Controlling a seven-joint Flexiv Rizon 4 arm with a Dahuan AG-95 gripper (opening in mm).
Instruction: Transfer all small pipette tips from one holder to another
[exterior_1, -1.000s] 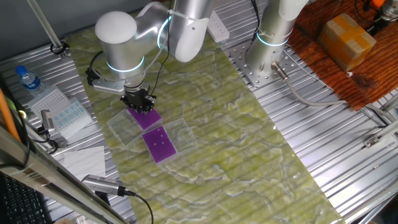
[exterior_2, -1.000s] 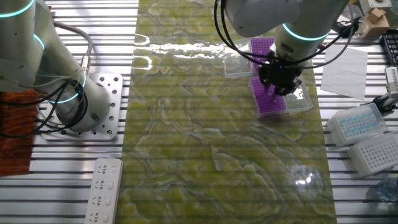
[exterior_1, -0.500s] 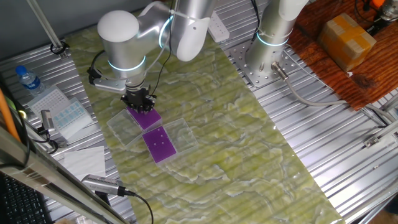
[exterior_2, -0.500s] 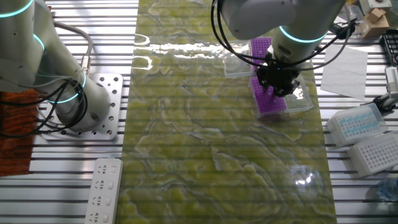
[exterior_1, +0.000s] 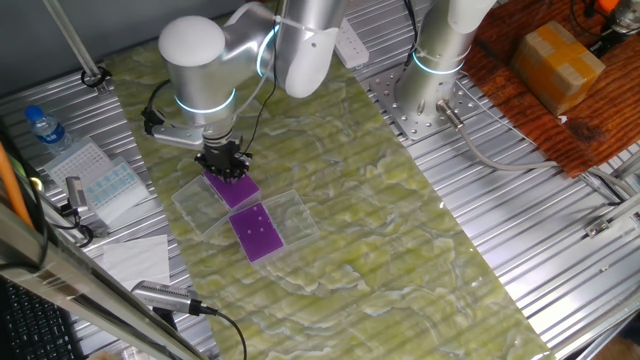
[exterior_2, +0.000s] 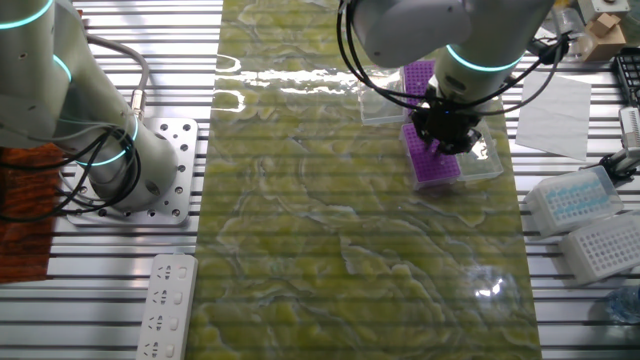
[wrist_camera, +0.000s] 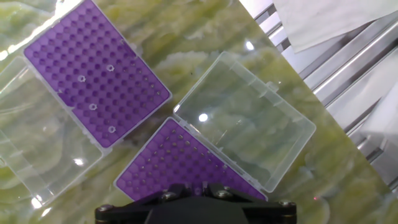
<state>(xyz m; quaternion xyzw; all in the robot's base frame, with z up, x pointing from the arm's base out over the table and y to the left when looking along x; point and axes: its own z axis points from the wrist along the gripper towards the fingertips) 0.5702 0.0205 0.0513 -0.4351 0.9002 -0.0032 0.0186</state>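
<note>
Two purple holders lie side by side on the green mat. In the hand view the upper-left holder (wrist_camera: 68, 56) carries several small pipette tips (wrist_camera: 110, 68), seen as pale rings scattered over its holes. The lower holder (wrist_camera: 180, 162) shows no tips and sits right under my gripper (wrist_camera: 189, 186). In the fixed views the gripper (exterior_1: 222, 162) (exterior_2: 447, 130) hangs low over one purple holder (exterior_1: 238, 190) (exterior_2: 432, 165), with the other (exterior_1: 258, 232) (exterior_2: 420, 75) beside it. The fingertips are dark and blurred, so whether anything sits between them is not visible.
Clear lids (wrist_camera: 249, 118) (wrist_camera: 37, 149) lie hinged open beside each holder. White tip boxes (exterior_2: 590, 225) and paper (exterior_2: 555, 115) sit on the slatted table next to the mat. A second arm's base (exterior_2: 130, 170) stands across the mat. A water bottle (exterior_1: 45, 128) is at the left.
The arm has shifted very slightly, but the gripper has stayed in place over the purple holder; the holders and lids have not moved.
</note>
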